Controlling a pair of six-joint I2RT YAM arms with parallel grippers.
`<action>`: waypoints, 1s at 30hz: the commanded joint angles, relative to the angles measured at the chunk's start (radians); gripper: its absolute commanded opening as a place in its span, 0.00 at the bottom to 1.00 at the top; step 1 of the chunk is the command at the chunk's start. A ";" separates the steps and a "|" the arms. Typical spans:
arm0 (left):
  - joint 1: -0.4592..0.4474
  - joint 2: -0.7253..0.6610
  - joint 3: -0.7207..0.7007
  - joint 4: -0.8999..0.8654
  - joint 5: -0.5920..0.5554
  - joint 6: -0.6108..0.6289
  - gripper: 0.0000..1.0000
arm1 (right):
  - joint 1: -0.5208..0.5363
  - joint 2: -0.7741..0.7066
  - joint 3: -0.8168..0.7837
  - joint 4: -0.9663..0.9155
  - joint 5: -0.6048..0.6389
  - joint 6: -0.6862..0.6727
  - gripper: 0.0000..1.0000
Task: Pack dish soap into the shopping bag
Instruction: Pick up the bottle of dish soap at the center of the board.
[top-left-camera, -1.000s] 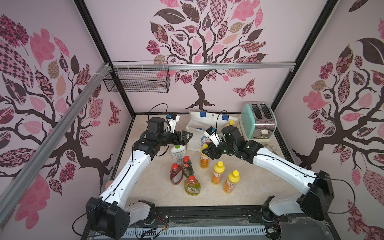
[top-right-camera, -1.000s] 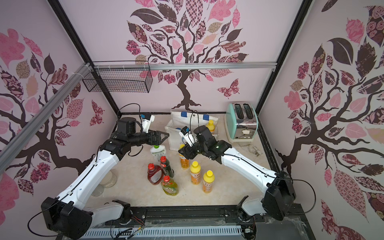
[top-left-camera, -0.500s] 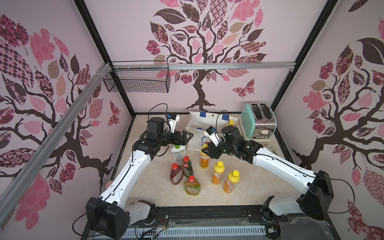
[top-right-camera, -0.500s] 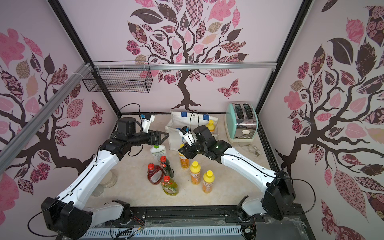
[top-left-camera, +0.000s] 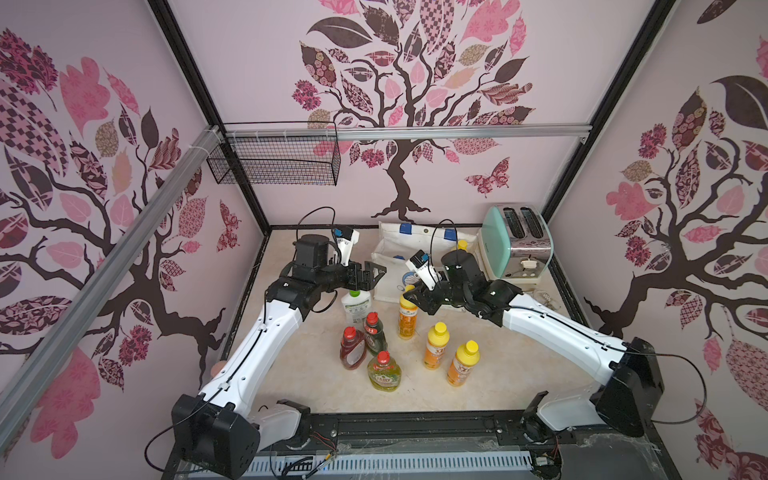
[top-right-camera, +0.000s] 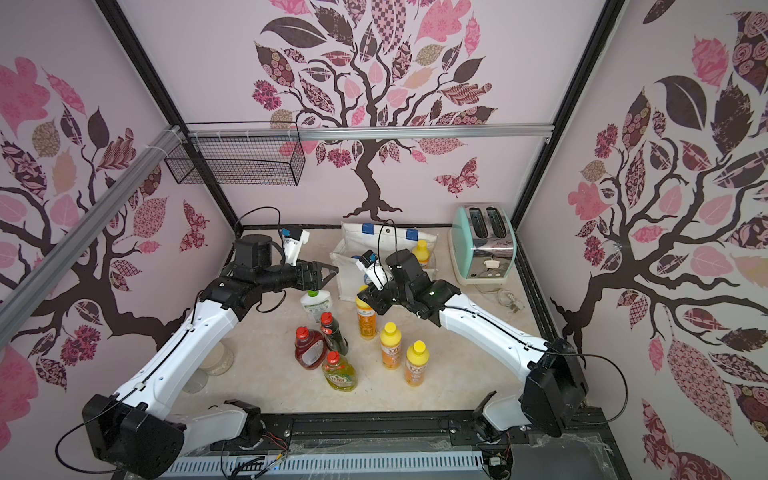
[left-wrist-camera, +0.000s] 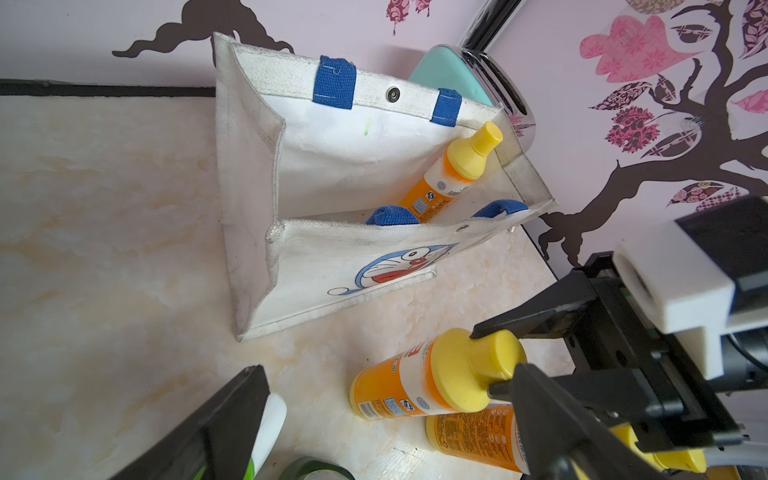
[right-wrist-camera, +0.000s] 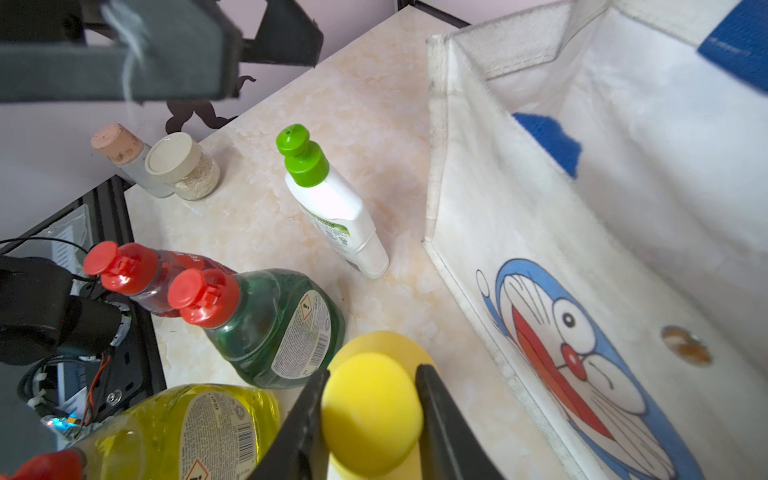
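Note:
The white shopping bag (top-left-camera: 419, 231) with the blue cat face (left-wrist-camera: 399, 270) stands open at the back. One orange dish soap bottle (left-wrist-camera: 453, 170) leans inside it. My right gripper (right-wrist-camera: 370, 372) is closing on the yellow cap (right-wrist-camera: 372, 411) of an orange bottle (top-left-camera: 407, 320) standing in front of the bag. My left gripper (top-left-camera: 374, 274) hangs open above the white, green-capped bottle (top-left-camera: 354, 309). Two more orange bottles (top-left-camera: 435, 347) (top-left-camera: 462, 365) and the red (top-left-camera: 352, 349), dark green (top-left-camera: 375, 332) and yellow-green (top-left-camera: 384, 372) bottles stand nearer the front.
A mint-green toaster (top-left-camera: 515, 245) stands right of the bag, its cord and plug (top-right-camera: 509, 297) lying on the table. Two small jars (right-wrist-camera: 183, 166) sit by the left wall under my left arm. A wire basket (top-left-camera: 274, 166) hangs on the back-left rail.
My right gripper's jaws have closed in on the yellow cap of the orange bottle. The left arm has stayed where it was.

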 joint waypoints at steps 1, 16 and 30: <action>-0.002 -0.012 -0.004 0.010 0.008 0.007 0.97 | 0.009 0.019 0.016 -0.055 -0.030 0.019 0.27; -0.003 -0.014 -0.003 0.011 0.011 0.007 0.97 | 0.009 -0.003 0.104 -0.118 0.089 -0.014 0.00; -0.003 -0.007 -0.004 0.016 0.021 0.004 0.97 | 0.009 -0.009 0.248 -0.218 0.182 -0.040 0.00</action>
